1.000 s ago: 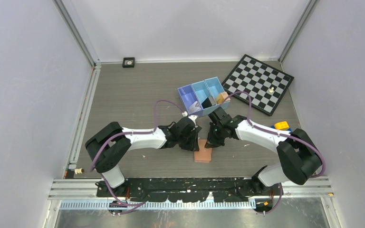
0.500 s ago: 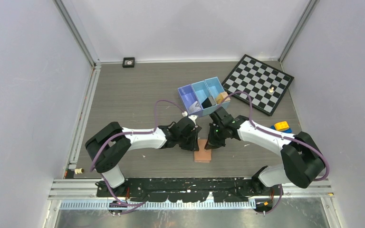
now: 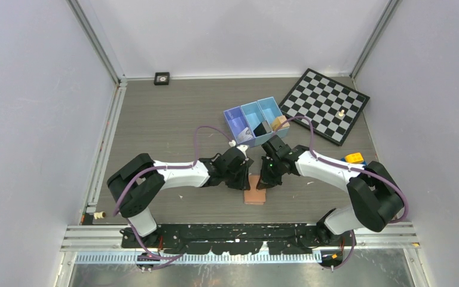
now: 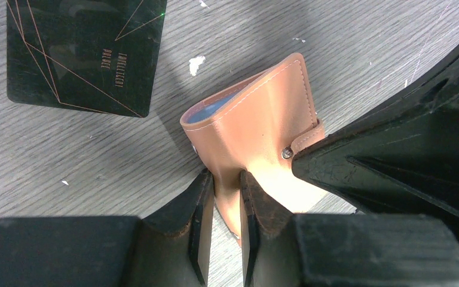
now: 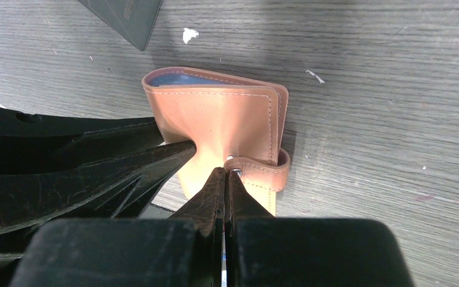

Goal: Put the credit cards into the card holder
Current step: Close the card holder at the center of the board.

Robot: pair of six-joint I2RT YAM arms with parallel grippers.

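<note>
The salmon-tan card holder (image 4: pixel 257 119) lies folded on the grey table, with blue lining showing at its open edge (image 5: pixel 173 79). My left gripper (image 4: pixel 224 185) is shut on its near edge, the leather pinched between the two fingers. My right gripper (image 5: pixel 226 174) is shut, its tips against the snap tab (image 5: pixel 263 167) with nothing between them. One black credit card (image 4: pixel 83 54) lies flat just beyond the card holder, and only its corner (image 5: pixel 125 15) shows in the right wrist view. From above, both grippers meet over the card holder (image 3: pixel 255 191).
A three-compartment blue bin (image 3: pixel 234 118) stands behind the grippers, with a flat black thing (image 3: pixel 260 128) and a tan block (image 3: pixel 279 122) inside. A chessboard (image 3: pixel 326 104) with a white piece (image 3: pixel 340 112) lies at the back right. A yellow and blue toy (image 3: pixel 354 158) sits at the right.
My right gripper has edged slightly left toward the card holder. The left arm and the card holder have barely moved.
</note>
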